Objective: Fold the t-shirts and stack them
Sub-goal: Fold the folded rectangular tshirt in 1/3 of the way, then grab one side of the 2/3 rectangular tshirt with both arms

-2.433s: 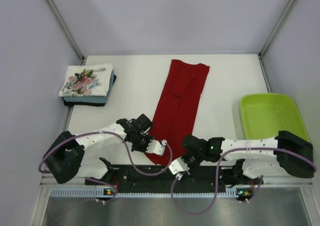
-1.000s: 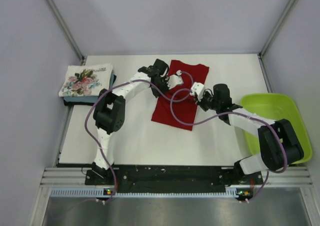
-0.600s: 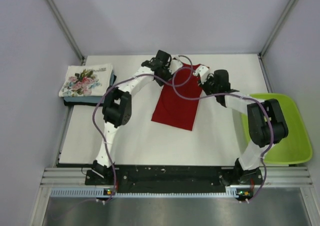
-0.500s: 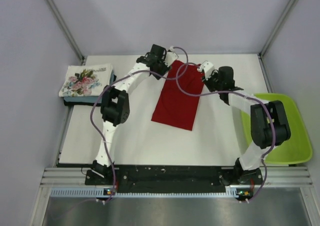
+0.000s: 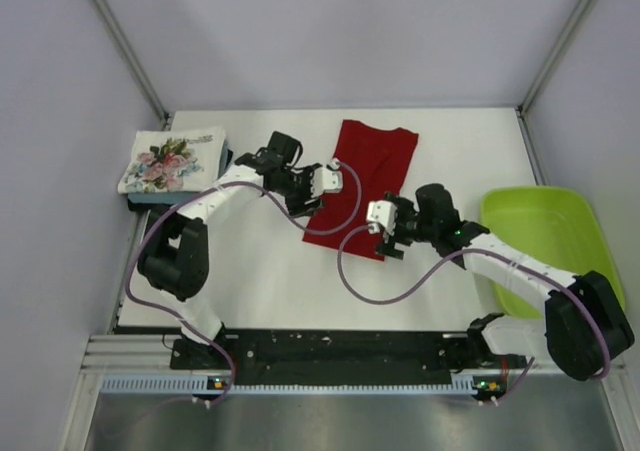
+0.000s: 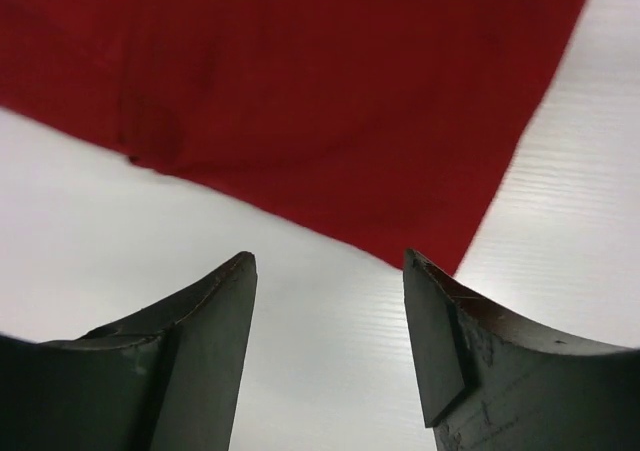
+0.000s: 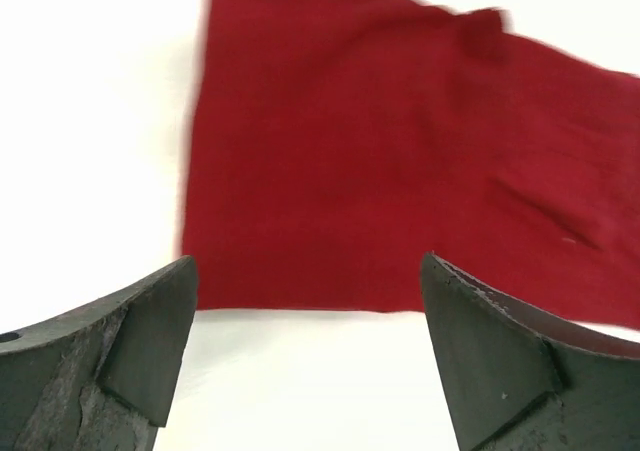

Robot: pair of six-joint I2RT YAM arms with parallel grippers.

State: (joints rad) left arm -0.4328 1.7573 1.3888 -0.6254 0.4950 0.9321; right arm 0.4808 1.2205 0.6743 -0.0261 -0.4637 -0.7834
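1. Just ahead of both grippers, the red t-shirt (image 5: pixel 385 161) lies flat on the bench (image 5: pixel 250 271) as a long folded strip. Its short near edge is closest to them and its length runs away.
2. The left gripper (image 5: pixel 318 184) hangs beside the strip's left long edge with its jaws spread and nothing between them. Its wrist view shows a corner of the cloth just beyond one fingertip.
3. The right gripper (image 5: pixel 383 218) is likewise spread and empty, at the other near corner. In its wrist view the strip's right long edge crosses the gap between the fingers.
4. The step in hand looks like taking the near edge for another fold away from the grippers.
5. To do it well, each gripper should come down on its own corner and slide one finger under all the layers. It should close only once the cloth sits deep between the pads.
6. How high the fingertips sit above the bench is hard to judge from these views, so the descent should be slow.
7. Both corners should lift together and travel level, so the edge lands square on the far edge.
8. The stack of folded t-shirts (image 5: pixel 172 161) sits well off to the left gripper's outer side. The green tray (image 5: pixel 520 221) lies beyond the right gripper's.
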